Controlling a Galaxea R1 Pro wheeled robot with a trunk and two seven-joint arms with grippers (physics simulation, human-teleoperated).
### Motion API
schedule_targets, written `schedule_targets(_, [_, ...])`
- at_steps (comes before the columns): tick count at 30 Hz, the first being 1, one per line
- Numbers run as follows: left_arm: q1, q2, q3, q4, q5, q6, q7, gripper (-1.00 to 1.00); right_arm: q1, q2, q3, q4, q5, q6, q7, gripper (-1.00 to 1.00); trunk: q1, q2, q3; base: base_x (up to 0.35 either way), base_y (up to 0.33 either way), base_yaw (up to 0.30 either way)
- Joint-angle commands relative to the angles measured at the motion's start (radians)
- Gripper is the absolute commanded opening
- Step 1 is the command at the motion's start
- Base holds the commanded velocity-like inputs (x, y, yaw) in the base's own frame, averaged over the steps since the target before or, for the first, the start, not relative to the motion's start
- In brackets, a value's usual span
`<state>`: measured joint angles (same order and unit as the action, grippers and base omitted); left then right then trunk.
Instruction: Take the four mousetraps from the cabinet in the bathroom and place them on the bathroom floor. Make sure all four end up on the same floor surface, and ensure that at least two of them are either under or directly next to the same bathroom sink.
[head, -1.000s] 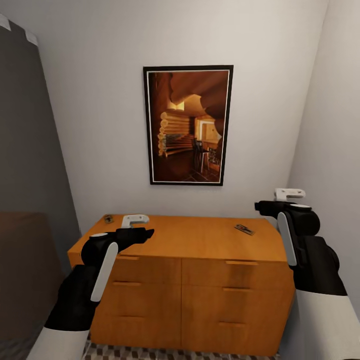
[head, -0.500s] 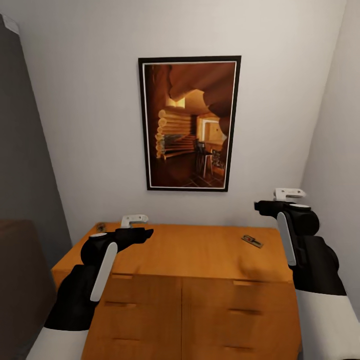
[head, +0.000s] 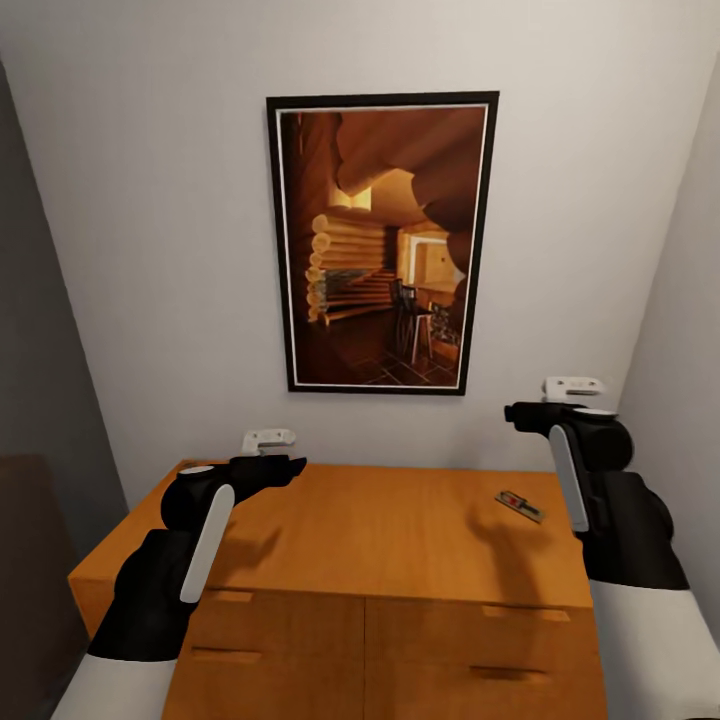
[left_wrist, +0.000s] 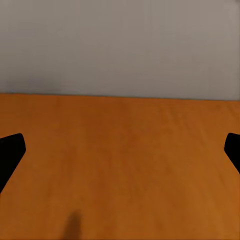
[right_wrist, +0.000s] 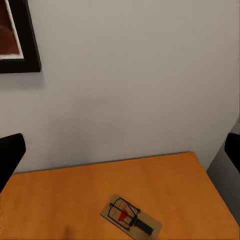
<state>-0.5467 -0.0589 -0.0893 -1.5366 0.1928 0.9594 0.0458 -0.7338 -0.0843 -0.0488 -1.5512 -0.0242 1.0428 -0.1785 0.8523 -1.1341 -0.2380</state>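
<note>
— Looking at one mousetrap (head: 520, 505) lying flat on top of the cabinet (head: 380, 530), near the right back corner. Close by the right claw (head: 518, 412), but not touching it.

— Seen close up too?

— Yes. Mousetrap (right_wrist: 131, 221) shows tan wood, dark wire and a bit of red. Probably very light and stiff. Thin and flat, so hard to get under. Best to pinch the two long wooden edges, away from the wire bar. Could snap or skid on the smooth top if pushed.

— Counted how many?

— Just one mousetrap in sight right now. Task wants four. Also one cabinet, four drawer fronts showing, one framed picture (head: 381, 244) on the white wall (head: 170, 250).

— And the claws?

— Right claw (right_wrist: 120, 150) wide open, holding nothing, black tips far apart with the mousetrap lower down between them. Left claw (left_wrist: 120, 150) wide open too, empty, pointing over bare cabinet top (left_wrist: 120, 165). Left claw (head: 290, 466) hanging above the left side of the cabinet.

— How far along?

— Likely just starting. Nothing picked up yet.
</note>
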Motion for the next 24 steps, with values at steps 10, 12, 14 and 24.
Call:
schedule_targets(10, [-0.001,0.003,0.003,0.005,0.006,0.008,0.004,1.0,-0.001,-0.001,0.113,0.019,-0.007,0.004,-0.002,1.0,0.0,-0.001,-0.001,0.018,0.0,0.0])
schedule_targets(12, [-0.001,0.003,0.006,0.019,0.007,0.005,0.004,1.0,-0.001,0.0,0.125,0.028,-0.008,0.004,-0.001,1.0,0.0,-0.001,-0.001,0.001,0.0,0.0])
schedule_targets(14, [-0.001,0.004,0.006,0.021,0.007,0.005,0.004,1.0,-0.001,-0.001,0.125,0.029,-0.009,0.004,0.0,1.0,0.0,-0.001,-0.001,0.0,0.0,0.0])
schedule_targets(24, [0.0,0.003,-0.001,0.035,0.004,-0.001,0.018,1.0,-0.012,-0.015,0.138,0.042,-0.002,-0.007,0.014,1.0,0.0,-0.001,-0.001,0.0,0.0,0.0])
